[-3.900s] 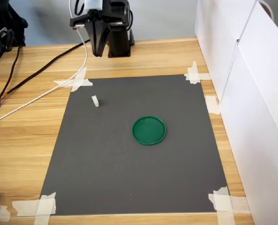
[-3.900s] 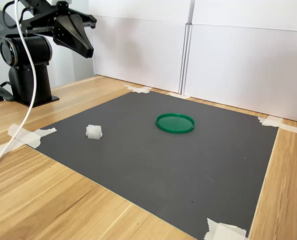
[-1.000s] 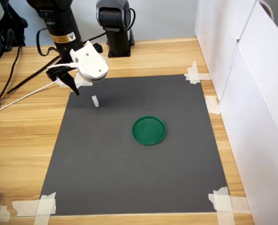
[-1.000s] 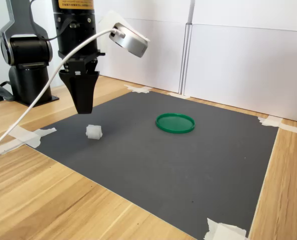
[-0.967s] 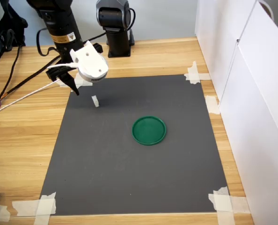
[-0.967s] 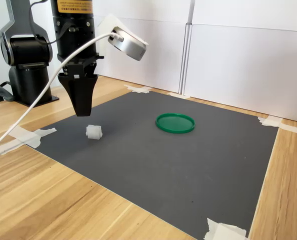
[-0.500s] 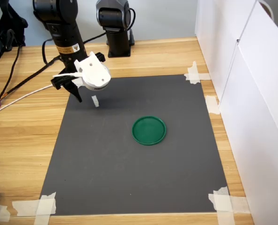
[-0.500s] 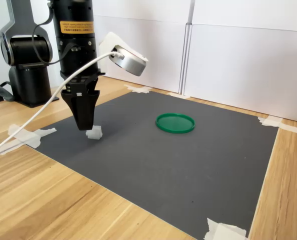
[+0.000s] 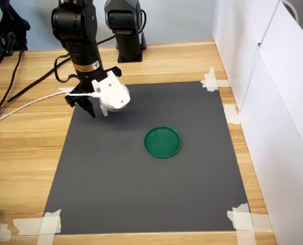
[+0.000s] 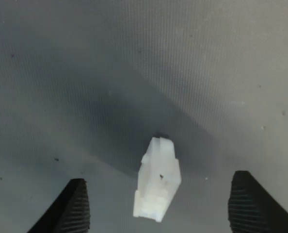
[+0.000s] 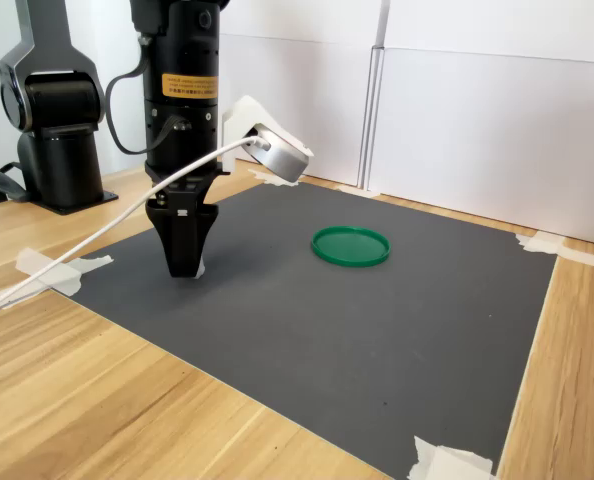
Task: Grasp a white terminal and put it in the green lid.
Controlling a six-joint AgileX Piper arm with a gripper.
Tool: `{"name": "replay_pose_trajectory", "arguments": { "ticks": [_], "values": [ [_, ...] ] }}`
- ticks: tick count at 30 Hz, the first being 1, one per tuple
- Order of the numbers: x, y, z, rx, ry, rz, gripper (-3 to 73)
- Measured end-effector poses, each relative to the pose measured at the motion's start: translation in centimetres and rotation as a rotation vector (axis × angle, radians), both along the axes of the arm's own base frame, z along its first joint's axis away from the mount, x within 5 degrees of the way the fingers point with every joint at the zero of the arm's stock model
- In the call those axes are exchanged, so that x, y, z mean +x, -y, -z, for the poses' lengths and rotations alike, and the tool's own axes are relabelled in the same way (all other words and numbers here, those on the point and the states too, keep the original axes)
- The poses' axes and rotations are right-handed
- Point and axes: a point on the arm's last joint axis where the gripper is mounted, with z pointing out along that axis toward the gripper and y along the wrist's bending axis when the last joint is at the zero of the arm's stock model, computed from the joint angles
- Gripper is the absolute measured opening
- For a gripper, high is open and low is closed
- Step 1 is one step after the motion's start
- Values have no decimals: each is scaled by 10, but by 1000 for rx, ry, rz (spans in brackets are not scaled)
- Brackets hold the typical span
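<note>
1. The white terminal (image 10: 157, 187) lies on the dark mat (image 9: 156, 194), and in the wrist view I see it sitting between my two fingertips (image 10: 76, 206) with bare mat on either side — nothing touches it yet.
2. Half a second ago the gripper (image 11: 184, 268) hung beside and above the piece; now it has come down around it, tips at or near the mat in the second exterior view. The jaws stand wide apart and hold nothing.
3. I judge the approach finished — closing is what remains before any lift.
4. The terminal lies slightly askew to the fingers, so I expect it may twist as they close.
5. The green lid (image 9: 162, 142) sits well apart, toward the first exterior view's right, with open mat all the way between.
6. The mat's taped edge (image 9: 80, 91) and the white cable (image 9: 24, 104) lie near the gripper; the white wall panels (image 9: 274, 102) are well off.
</note>
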Motion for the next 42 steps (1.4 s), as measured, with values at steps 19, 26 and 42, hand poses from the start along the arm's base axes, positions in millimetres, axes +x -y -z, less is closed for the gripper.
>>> {"name": "replay_pose_trajectory", "arguments": {
  "ticks": [19,26,42],
  "values": [
    [5,1,11,3,-10,0,492],
    [5,0,11,6,-13,28,211],
    [10,-5,-51,17,33,11,99]
  ]
}}
